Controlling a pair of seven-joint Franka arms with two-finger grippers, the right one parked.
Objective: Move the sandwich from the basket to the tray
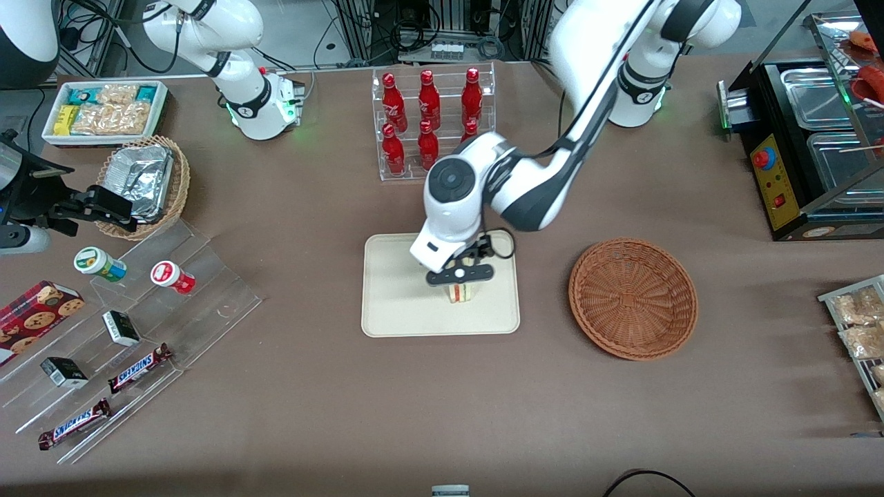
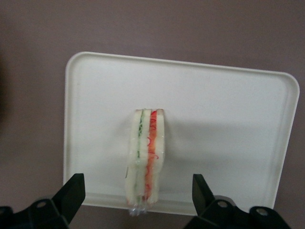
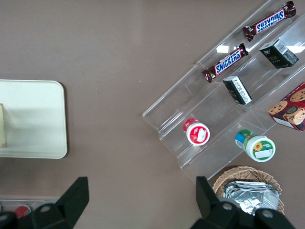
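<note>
The sandwich (image 1: pixel 461 293) stands on its edge on the cream-white tray (image 1: pixel 394 304), toward the tray's end nearest the basket. In the left wrist view the sandwich (image 2: pixel 145 152) shows white bread with green and orange-red layers, upright near the tray's rim (image 2: pixel 228 124). My left gripper (image 1: pixel 459 276) hovers well above it, open. Its fingers (image 2: pixel 74 191) stand wide open high above the sandwich and do not touch it. The reddish-brown wicker basket (image 1: pixel 632 298) sits beside the tray toward the working arm's end and holds nothing.
A clear rack of red bottles (image 1: pixel 431 124) stands farther from the front camera than the tray. A tan wicker basket with foil packets (image 1: pixel 145 183), a white snack bin (image 1: pixel 103 110) and a stepped acrylic display (image 1: pixel 124 324) lie toward the parked arm's end. A black appliance (image 1: pixel 808 145) stands toward the working arm's end.
</note>
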